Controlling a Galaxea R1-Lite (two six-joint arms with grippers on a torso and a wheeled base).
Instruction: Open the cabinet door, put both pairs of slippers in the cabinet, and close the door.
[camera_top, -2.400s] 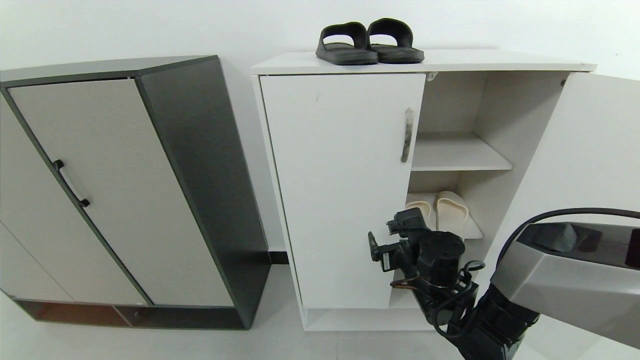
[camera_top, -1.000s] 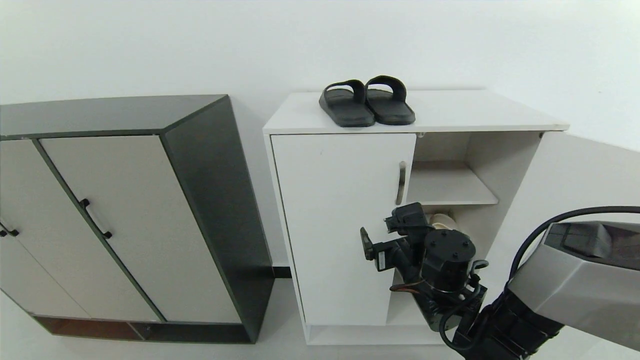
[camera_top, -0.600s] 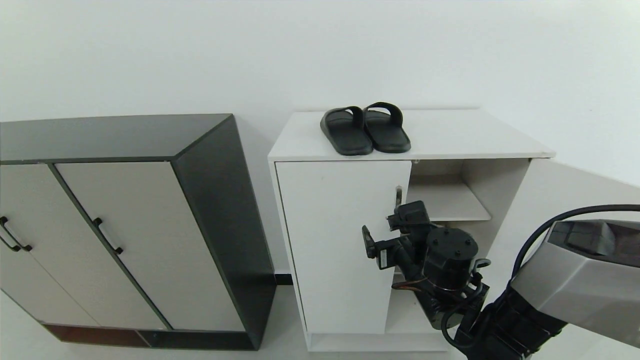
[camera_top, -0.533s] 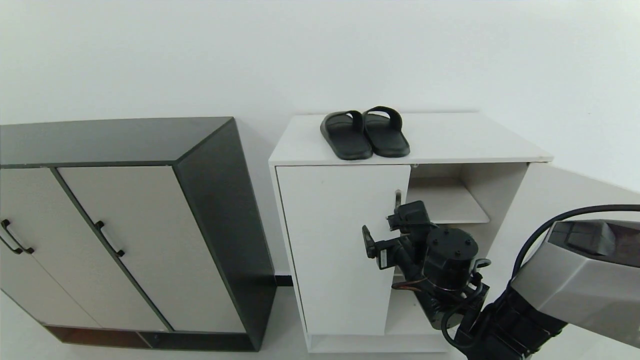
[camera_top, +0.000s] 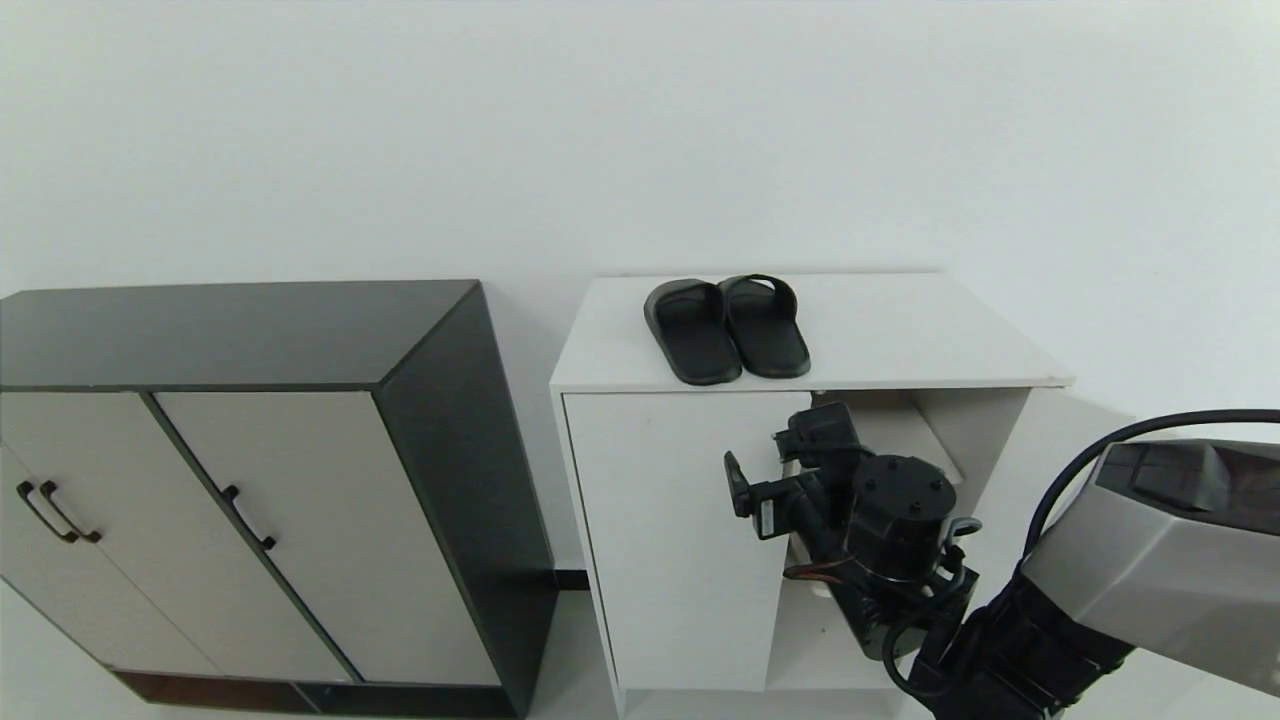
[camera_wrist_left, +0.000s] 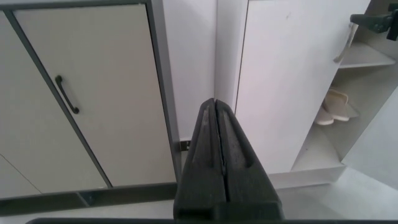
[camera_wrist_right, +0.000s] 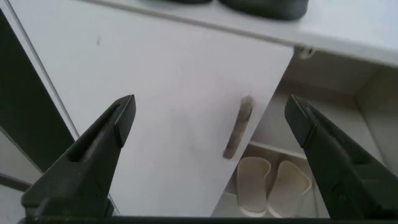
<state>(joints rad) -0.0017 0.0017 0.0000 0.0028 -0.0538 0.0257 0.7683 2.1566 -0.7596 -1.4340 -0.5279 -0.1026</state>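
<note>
A pair of black slippers (camera_top: 727, 328) lies on top of the white cabinet (camera_top: 900, 335). The cabinet's left door (camera_top: 670, 540) is shut and its right door (camera_top: 1070, 440) stands swung open. A cream pair of slippers (camera_wrist_right: 273, 183) rests on the lower shelf inside, also visible in the left wrist view (camera_wrist_left: 336, 106). My right gripper (camera_top: 775, 455) hangs open in front of the left door's handle (camera_wrist_right: 237, 127), holding nothing. The black slippers' front edges (camera_wrist_right: 261, 6) show above it. My left gripper (camera_wrist_left: 215, 106) is shut and empty, low and well back from the cabinets.
A dark cabinet with grey doors (camera_top: 440, 450) stands close to the left of the white one, with a narrow gap between them. A white wall runs behind both. Pale floor lies in front.
The head camera has risen, so both cabinets sit lower in the picture and more of the white cabinet's top shows. My right gripper stays open before the left door.
</note>
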